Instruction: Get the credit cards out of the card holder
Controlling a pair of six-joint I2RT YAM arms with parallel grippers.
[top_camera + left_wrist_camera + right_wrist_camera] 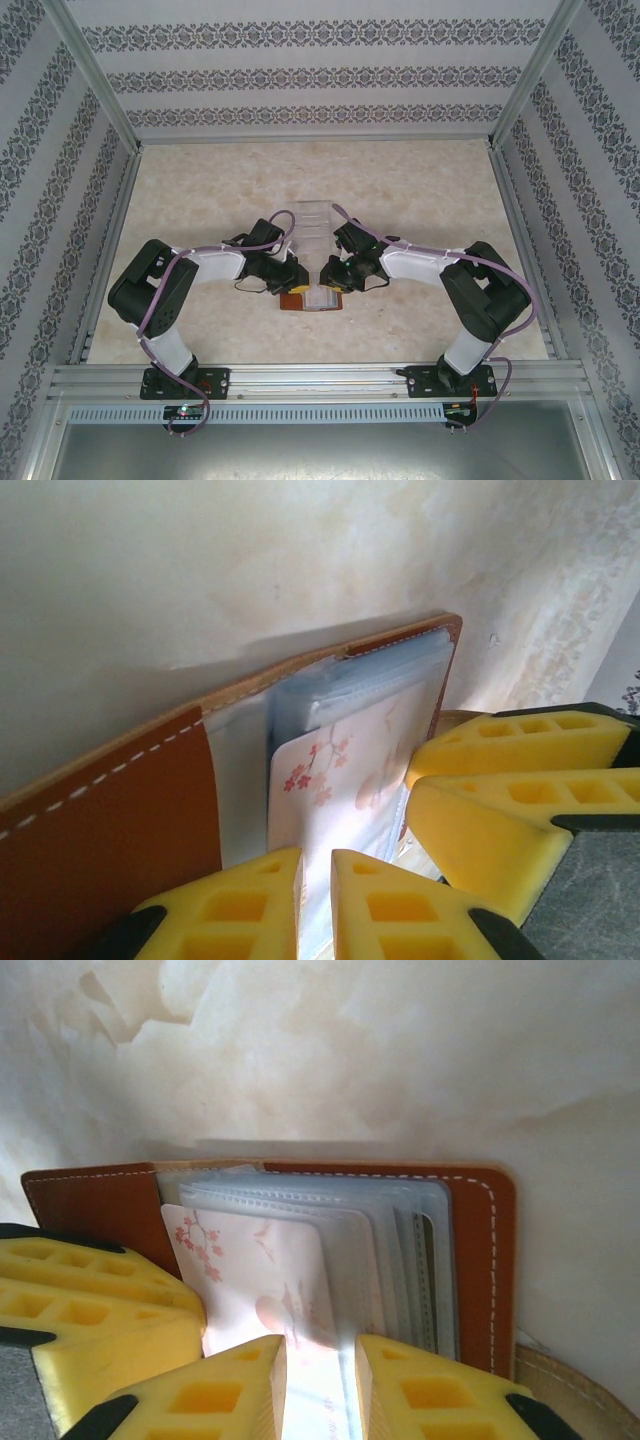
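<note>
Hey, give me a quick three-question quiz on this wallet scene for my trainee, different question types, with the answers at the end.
1. Multiple choice: what is printed on the frontmost card in the card holder? A) stripes B) pink blossoms C) a barcode
2. True or false: the card holder lies closed on the table.
3. Short answer: in the top view, what see-through object lies on the table just beyond the card holder?

Key
1. B
2. False, it lies open with its sleeves showing.
3. The clear plastic tray.
</note>
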